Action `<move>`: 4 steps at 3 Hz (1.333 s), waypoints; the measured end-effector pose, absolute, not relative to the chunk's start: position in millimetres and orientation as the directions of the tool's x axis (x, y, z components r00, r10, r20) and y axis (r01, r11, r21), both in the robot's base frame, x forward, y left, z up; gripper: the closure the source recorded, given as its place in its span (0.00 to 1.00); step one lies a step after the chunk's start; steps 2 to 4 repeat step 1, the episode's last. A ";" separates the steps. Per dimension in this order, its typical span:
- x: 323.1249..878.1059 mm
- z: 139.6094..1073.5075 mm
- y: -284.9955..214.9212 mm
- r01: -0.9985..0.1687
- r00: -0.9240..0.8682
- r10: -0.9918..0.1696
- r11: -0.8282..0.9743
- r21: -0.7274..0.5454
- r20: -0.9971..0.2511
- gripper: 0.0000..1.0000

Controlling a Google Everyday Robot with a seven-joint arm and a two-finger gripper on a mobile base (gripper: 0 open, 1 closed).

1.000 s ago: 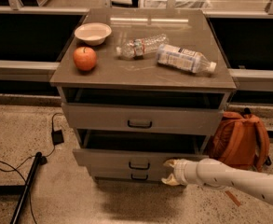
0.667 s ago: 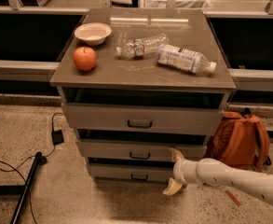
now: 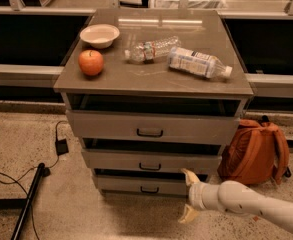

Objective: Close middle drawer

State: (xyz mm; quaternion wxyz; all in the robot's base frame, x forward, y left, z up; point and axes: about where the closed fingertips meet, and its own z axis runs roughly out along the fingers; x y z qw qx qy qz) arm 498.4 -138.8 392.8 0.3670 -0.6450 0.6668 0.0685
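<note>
The middle drawer is the second grey front of the cabinet, with a small dark bar handle at its centre. Its front stands nearly in line with the top drawer and the bottom drawer. My gripper is open, on a white arm coming in from the lower right. It hangs just in front of the cabinet's lower right part, a little below the middle drawer's front, with its upper finger near the drawer's lower edge. It holds nothing.
On the cabinet top lie an orange fruit, a white bowl and two plastic bottles. An orange backpack stands on the floor right of the cabinet. A black cable and plug lie at the left.
The middle drawer has slid in from well pulled out to nearly flush. My gripper has drawn back from its front.
</note>
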 end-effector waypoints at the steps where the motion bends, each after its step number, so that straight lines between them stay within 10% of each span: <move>1: 487.0 395.1 -148.2 -0.908 0.098 -0.806 0.167 -0.384 -0.584 0.00; 4: 487.0 395.1 -148.2 -0.908 0.098 -0.806 0.167 -0.384 -0.584 0.00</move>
